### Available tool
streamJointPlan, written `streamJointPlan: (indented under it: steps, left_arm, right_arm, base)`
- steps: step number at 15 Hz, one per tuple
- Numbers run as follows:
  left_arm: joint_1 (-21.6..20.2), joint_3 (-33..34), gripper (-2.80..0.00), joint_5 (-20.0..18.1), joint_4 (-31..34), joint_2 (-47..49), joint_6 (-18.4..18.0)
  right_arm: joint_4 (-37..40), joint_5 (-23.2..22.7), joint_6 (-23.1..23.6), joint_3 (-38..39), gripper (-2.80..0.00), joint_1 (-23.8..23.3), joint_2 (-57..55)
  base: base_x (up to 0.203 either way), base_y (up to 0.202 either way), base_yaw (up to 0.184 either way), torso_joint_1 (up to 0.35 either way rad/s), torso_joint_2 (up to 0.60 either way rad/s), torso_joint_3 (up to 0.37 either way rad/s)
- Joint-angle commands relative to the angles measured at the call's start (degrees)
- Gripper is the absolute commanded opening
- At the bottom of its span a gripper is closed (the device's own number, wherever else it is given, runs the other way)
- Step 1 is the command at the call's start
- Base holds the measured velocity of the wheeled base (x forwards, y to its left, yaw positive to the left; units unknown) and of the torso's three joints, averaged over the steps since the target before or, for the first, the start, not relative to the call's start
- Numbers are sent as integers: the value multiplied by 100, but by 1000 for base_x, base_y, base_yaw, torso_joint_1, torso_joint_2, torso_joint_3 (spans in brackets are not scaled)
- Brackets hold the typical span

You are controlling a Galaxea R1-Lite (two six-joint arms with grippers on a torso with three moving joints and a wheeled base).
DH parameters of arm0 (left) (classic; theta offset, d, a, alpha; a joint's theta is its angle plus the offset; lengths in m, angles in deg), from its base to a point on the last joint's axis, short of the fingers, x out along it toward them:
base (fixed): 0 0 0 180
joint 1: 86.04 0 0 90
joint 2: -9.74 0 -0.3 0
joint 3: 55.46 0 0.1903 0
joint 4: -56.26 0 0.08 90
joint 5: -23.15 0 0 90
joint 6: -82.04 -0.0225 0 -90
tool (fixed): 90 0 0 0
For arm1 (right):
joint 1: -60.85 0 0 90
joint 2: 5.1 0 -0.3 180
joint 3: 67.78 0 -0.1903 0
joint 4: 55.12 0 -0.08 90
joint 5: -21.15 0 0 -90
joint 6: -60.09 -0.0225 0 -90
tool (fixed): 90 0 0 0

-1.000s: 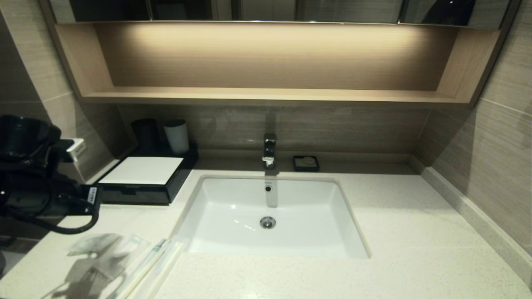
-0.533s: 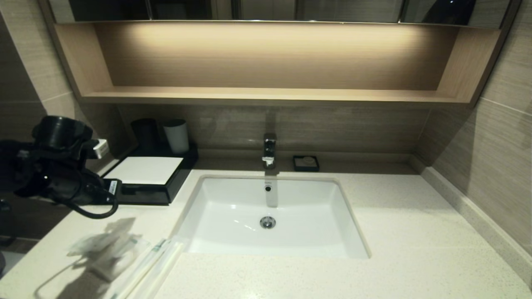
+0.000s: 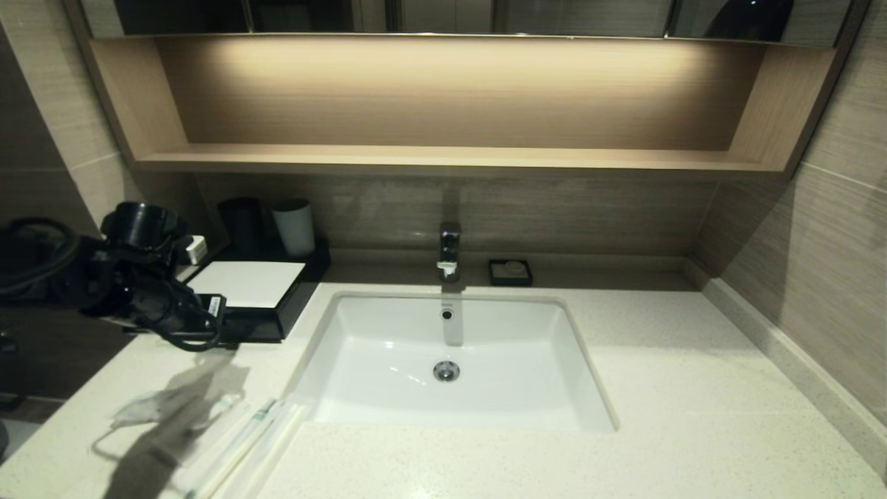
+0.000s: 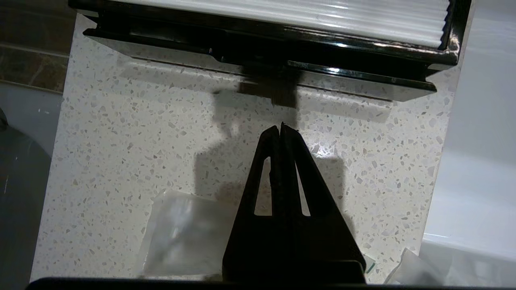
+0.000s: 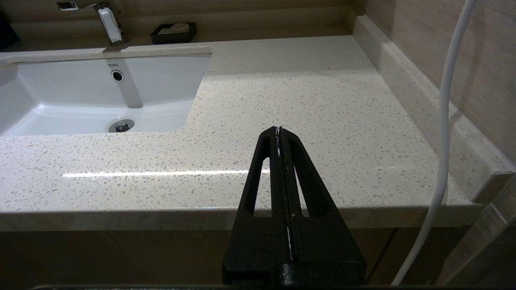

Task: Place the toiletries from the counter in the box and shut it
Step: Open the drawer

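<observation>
A black box (image 3: 267, 324) with a white ribbed lid (image 3: 241, 284) sits shut at the back left of the counter. Its black front (image 4: 258, 52) fills the far side of the left wrist view. Clear plastic toiletry packets (image 3: 163, 412) and long wrapped items (image 3: 260, 433) lie at the counter's front left. My left gripper (image 4: 281, 127) is shut and empty. It hangs over bare counter between the box and one clear packet (image 4: 181, 233), and shows in the head view (image 3: 201, 326). My right gripper (image 5: 279, 129) is shut and empty at the counter's front right edge.
A white sink (image 3: 388, 333) with a faucet (image 3: 449, 249) takes up the middle. A soap dish (image 3: 510, 272) sits behind it. A black cup (image 3: 241, 218) and a white cup (image 3: 294, 225) stand behind the box. A white cable (image 5: 447, 121) hangs by the right wall.
My left arm has moved right and toward the box, from the left edge to above the counter in front of it. Its shadow has shifted across the packets.
</observation>
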Motion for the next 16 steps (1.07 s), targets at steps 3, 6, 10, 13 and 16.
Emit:
streamJointPlan:
  steps: [3, 6, 10, 13, 16]
  left_arm:
    - [-55, -385, -280, 15, 28, 451, 11]
    - [-156, -560, -280, 25, 18, 635, 3]
    - [-277, -653, -280, 25, 50, 642, -15]
    - [-277, -653, -280, 25, 59, 677, -15]
    - [-277, -653, -280, 25, 41, 782, -15]
  right_arm:
    - [-5, 0, -1, 1, -280, 4, -9]
    - [-5, 0, -1, 1, -280, 9, -9]
    - [-5, 0, -1, 1, -280, 7, -9]
    - [-5, 0, -1, 1, -280, 1, -8]
    - [-5, 0, -1, 1, -280, 9, -9]
  base:
    - [0, 0, 0, 0, 0, 0]
    - [0, 0, 0, 0, 0, 0]
    - [0, 0, 0, 0, 0, 0]
    - [0, 0, 0, 0, 0, 0]
    - [0, 0, 0, 0, 0, 0]
